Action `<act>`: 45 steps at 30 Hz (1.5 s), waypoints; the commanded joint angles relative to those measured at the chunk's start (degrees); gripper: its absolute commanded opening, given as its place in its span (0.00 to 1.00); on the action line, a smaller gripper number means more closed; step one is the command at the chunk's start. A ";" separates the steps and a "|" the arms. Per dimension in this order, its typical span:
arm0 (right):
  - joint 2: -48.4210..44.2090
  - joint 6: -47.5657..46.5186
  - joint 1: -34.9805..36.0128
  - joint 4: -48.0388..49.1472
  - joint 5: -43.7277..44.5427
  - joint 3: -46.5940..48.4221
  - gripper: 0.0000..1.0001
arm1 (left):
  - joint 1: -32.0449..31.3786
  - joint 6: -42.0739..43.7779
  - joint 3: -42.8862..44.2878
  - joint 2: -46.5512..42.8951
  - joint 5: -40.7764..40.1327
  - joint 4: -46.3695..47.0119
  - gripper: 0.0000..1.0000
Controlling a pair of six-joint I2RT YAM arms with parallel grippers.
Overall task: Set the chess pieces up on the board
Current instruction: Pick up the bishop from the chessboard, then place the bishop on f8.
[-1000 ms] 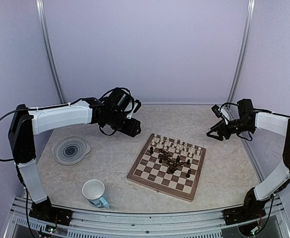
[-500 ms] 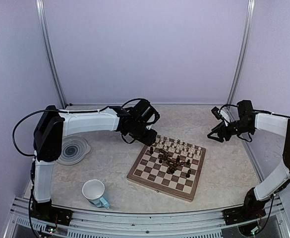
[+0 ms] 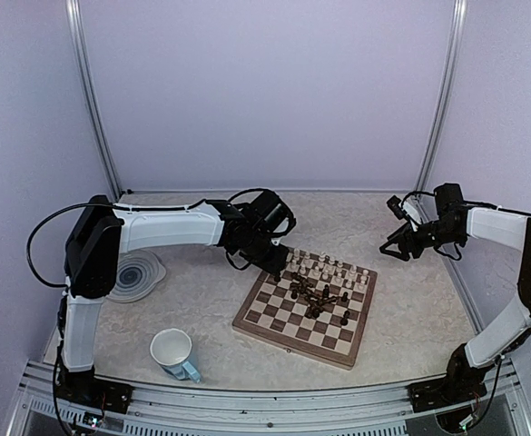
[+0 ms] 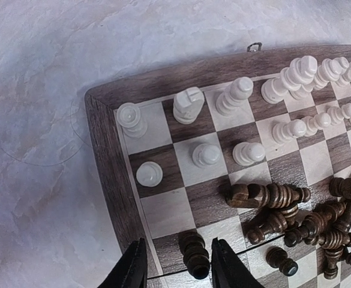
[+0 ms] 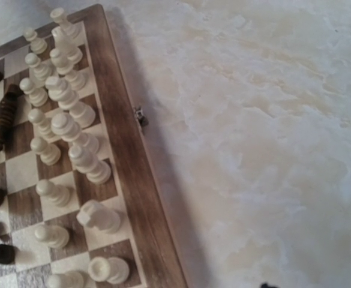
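Note:
The chessboard (image 3: 338,350) lies right of the table's centre. Cream pieces (image 3: 329,270) stand in two rows along its far edge. Dark pieces (image 3: 315,298) lie heaped in the middle, and a few stand nearer the front. My left gripper (image 3: 277,263) hovers over the board's far left corner. In the left wrist view it (image 4: 178,252) is open, with a standing dark piece (image 4: 196,258) between the fingers and not gripped. My right gripper (image 3: 390,247) hangs above bare table right of the board, open and empty; its fingers barely show in its wrist view.
A round grey swirl-patterned plate (image 3: 131,274) sits at the left. A white cup (image 3: 172,352) with a blue handle stands at the front left. The board's border (image 5: 133,168) has a small metal clasp (image 5: 140,116) on its far side.
My left arm has swung right from the back left and come down over the board's far left corner. The right arm has barely moved.

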 commanded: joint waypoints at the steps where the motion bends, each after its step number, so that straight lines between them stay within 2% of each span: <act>1: -0.34 -0.41 -0.32 0.43 0.14 -0.63 0.59 | -0.26 -0.15 0.03 1.39 0.89 -1.12 0.33; 4: -0.17 -0.40 -0.35 0.49 0.21 -0.68 0.59 | -0.24 -0.07 0.13 1.62 1.72 -1.17 0.28; 14: 0.16 -0.37 -0.32 0.45 0.50 -0.62 0.59 | -0.34 -0.06 -0.04 2.07 3.04 -1.78 0.23; 20: 0.18 -0.41 -0.32 0.58 0.50 -0.63 0.59 | -1.43 0.29 -0.81 -0.08 2.03 -3.28 0.00; 28: 0.75 -0.50 -0.32 0.46 0.34 -0.60 0.60 | -7.55 -0.78 -6.63 -8.79 -2.83 -6.17 0.00; 33: 1.21 -0.72 -0.15 0.37 0.64 -0.55 0.60 | -11.29 -2.78 -10.61 -11.60 -2.00 -6.80 0.00; 39: 1.51 -0.66 0.18 0.44 0.67 -0.51 0.60 | -14.58 -3.95 -11.59 -10.50 -1.06 -6.69 0.00; 45: 1.21 -0.67 0.31 0.27 0.58 -0.51 0.61 | -14.94 -4.49 -10.68 -8.97 -1.41 -6.32 0.00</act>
